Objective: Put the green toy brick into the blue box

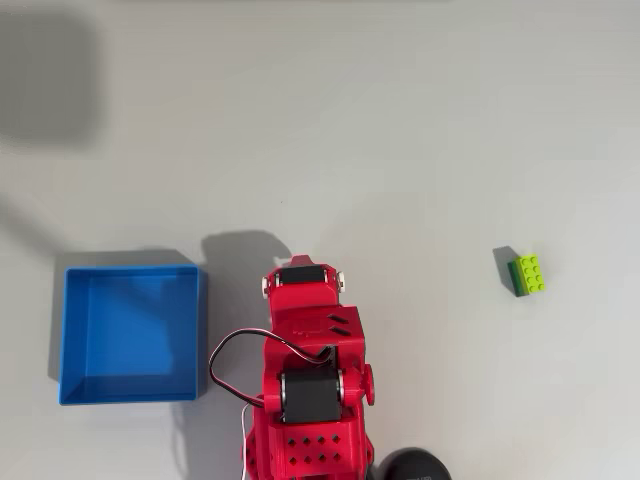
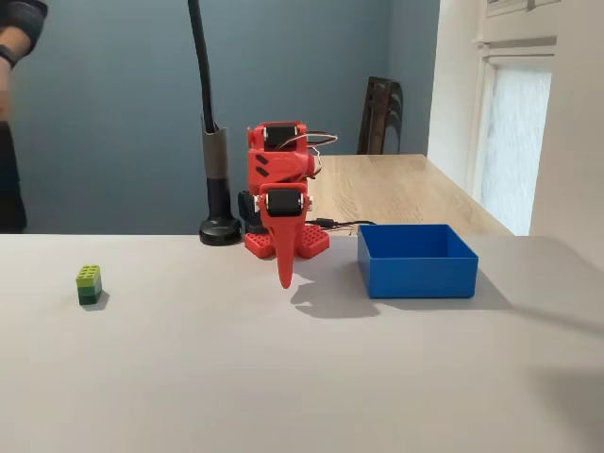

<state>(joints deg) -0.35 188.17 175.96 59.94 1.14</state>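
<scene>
The green toy brick (image 1: pixel 528 274) lies alone on the pale table, far right in the overhead view and far left in the fixed view (image 2: pixel 89 283). The blue box (image 1: pixel 130 335) sits open and empty just left of the red arm (image 1: pixel 305 370) in the overhead view, right of it in the fixed view (image 2: pixel 420 272). The arm is folded over its base. My gripper (image 2: pixel 284 276) hangs down at a slant in front of the base, its tip just above the table, fingers together with nothing between them. It is well apart from both the brick and the box.
A black lamp stand (image 2: pixel 219 229) rises beside the arm's base, its foot at the bottom edge of the overhead view (image 1: pixel 415 465). A wooden table (image 2: pixel 396 189) and a chair (image 2: pixel 379 113) stand behind. A person's arm (image 2: pixel 14 38) shows at the top left.
</scene>
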